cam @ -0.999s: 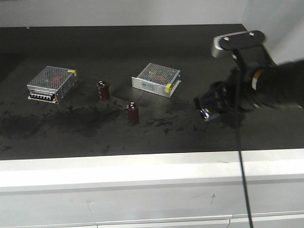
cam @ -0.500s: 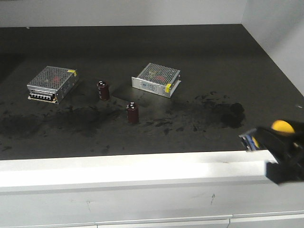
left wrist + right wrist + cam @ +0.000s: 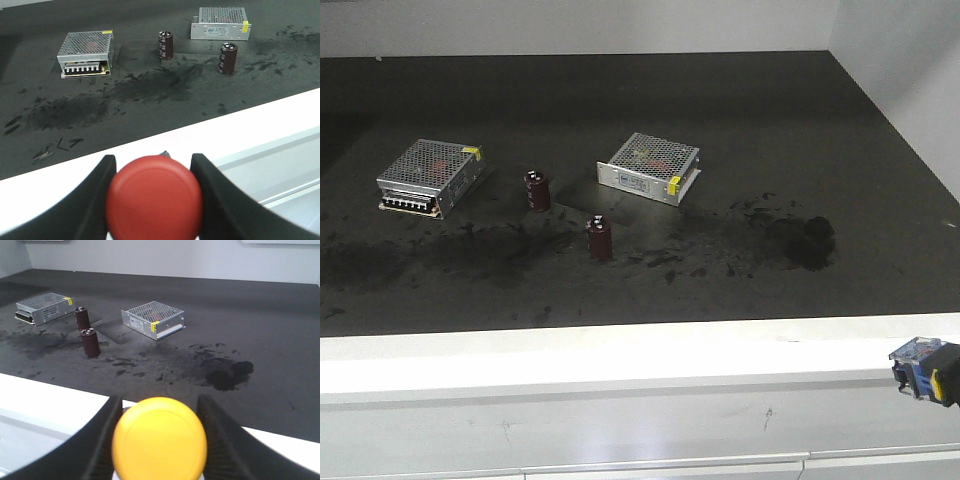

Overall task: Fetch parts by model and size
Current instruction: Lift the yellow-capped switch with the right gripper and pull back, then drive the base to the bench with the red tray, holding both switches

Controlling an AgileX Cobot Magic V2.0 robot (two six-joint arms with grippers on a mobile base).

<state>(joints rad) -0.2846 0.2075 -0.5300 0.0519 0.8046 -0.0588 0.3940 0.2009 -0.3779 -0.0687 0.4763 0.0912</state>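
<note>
Nearest the left wrist camera, the red switch (image 3: pixel 154 196) shows only its cap: a smooth, round, matte red dome with no marking. The left gripper (image 3: pixel 152 161) pinches it, a black finger (image 3: pixel 95 200) curving up on each side of the cap. The switch's body is hidden under the cap. It hangs over the table's white lip (image 3: pixel 225 130).

The right wrist camera shows the same with the yellow switch (image 3: pixel 159 437). Its cap is a plain, glossy yellow dome, and the right gripper (image 3: pixel 159 400) is clamped on it from both sides, also over the lip. In the front view only its dark base (image 3: pixel 923 367) with a blue end and a yellow fleck shows. It pokes in at the right edge, below the lip.

Beyond the lip lies the black table (image 3: pixel 720 100), smeared with darker smudges (image 3: pixel 805 242). Two maroon cylinders stand upright on it, the near one (image 3: pixel 599 238) apart from the far one (image 3: pixel 537 190). Pale print runs down their sides, too small to read.

Farther back lie two silver mesh boxes, each with a yellow sticker at one corner. The right box (image 3: pixel 649 167) bears a white side label with unreadable writing. The left box (image 3: pixel 430 176) shows a row of terminals along its front.
</note>
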